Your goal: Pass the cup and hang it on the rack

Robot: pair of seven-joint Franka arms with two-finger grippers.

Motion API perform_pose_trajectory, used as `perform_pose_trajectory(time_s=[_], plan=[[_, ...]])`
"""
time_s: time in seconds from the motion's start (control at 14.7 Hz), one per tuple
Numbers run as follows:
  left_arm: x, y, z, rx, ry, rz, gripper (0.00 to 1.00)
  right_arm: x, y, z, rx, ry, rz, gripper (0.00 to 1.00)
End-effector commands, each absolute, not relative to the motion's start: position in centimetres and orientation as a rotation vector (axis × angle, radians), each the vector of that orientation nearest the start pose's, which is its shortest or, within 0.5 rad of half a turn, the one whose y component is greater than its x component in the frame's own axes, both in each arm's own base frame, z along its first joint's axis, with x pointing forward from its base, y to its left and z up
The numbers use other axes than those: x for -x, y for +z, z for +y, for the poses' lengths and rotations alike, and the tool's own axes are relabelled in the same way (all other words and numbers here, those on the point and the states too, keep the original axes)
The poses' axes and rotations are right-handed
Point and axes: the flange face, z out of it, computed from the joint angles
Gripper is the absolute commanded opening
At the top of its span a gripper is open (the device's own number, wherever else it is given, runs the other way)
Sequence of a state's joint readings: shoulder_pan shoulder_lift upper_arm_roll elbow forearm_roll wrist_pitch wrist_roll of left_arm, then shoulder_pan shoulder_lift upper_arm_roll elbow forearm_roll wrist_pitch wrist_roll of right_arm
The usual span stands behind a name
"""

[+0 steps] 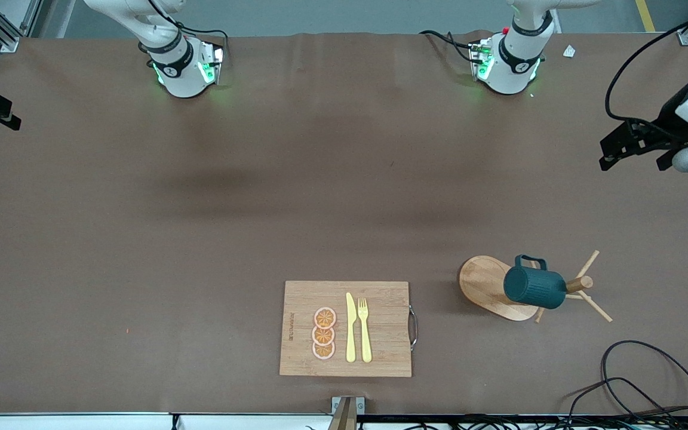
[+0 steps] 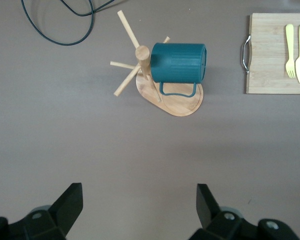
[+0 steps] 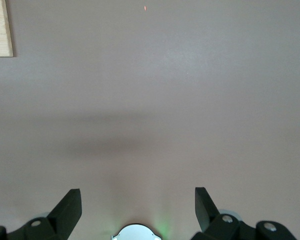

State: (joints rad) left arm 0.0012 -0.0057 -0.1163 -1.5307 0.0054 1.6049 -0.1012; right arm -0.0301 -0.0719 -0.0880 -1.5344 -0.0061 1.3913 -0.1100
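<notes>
— Brown desk (image 1: pixel 200 239) throughout. Left tool (image 2: pixel 140 207)?
— Fingers spread wide, nothing between, hanging over bare desk at the left arm's end, near the rack (image 2: pixel 177 102).
— Right tool (image 3: pixel 138 209)?
— Likewise apart and empty, waiting over bare desk.
— Cup (image 1: pixel 534 287)?
— Hung on the rack, apparently by its handle on a peg, tipped sideways above the oval base. Beside that, cutting board (image 1: pixel 380 298) with knife (image 1: pixel 350 327) and fork (image 1: pixel 364 329).

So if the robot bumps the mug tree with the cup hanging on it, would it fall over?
It might wobble. The cup hangs out to one side of the rack, so its weight probably pulls that way. The wide oval base likely steadies it against small nudges. The thin pegs look light, so a hard push could tip it or shake the cup off.
</notes>
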Motion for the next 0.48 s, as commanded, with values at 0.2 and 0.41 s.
perform_pose_trajectory(time_s=[0.2, 0.41], plan=[[-54.21, 65.54, -7.06, 3.138, -0.162, 0.068, 1.00, -50.10, 66.95, -6.15, 3.119, 0.105, 0.017, 1.00], [-54.64, 65.32, -7.21, 3.137, -0.160, 0.053, 1.00, -50.08, 67.09, -6.25, 3.121, 0.101, 0.022, 1.00]])
